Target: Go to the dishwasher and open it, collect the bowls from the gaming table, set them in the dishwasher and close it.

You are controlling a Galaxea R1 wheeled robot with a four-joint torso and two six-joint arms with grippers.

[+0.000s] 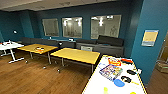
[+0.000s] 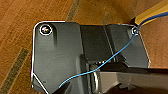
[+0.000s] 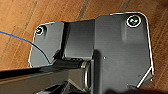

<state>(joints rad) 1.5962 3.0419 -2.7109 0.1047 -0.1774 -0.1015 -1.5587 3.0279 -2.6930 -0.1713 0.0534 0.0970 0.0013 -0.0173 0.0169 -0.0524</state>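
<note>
Nearest the head camera, the gaming table (image 1: pixel 100 83) is stretching away at the lower right, its pale glossy top edged in yellow. A blue bowl (image 1: pixel 119 83) is lying on it near the close end, with a yellow-green bowl (image 1: pixel 106 90) just ahead of it at the picture's bottom and another yellow-green shape (image 1: pixel 133 93) at the very edge. Farther along the top, a colourful game box (image 1: pixel 111 71) and some dark items (image 1: pixel 126 79) are sitting beside the bowls. Beyond it, two square yellow-wood tables (image 1: pixel 76 55) are standing on the wooden floor (image 1: pixel 32 77), with a dark sofa (image 1: pixel 105 43) along the teal wall (image 1: pixel 152 22) under three windows (image 1: pixel 72 27).

Both wrist cameras are looking down over the robot's dark plates at wooden floor, so both claws are hanging apart from the bowls. Whether either claw is open or closed I cannot tell. A yellow edge (image 2: pixel 152 12), crossing one corner of the left wrist view, is lying close by that arm.
</note>
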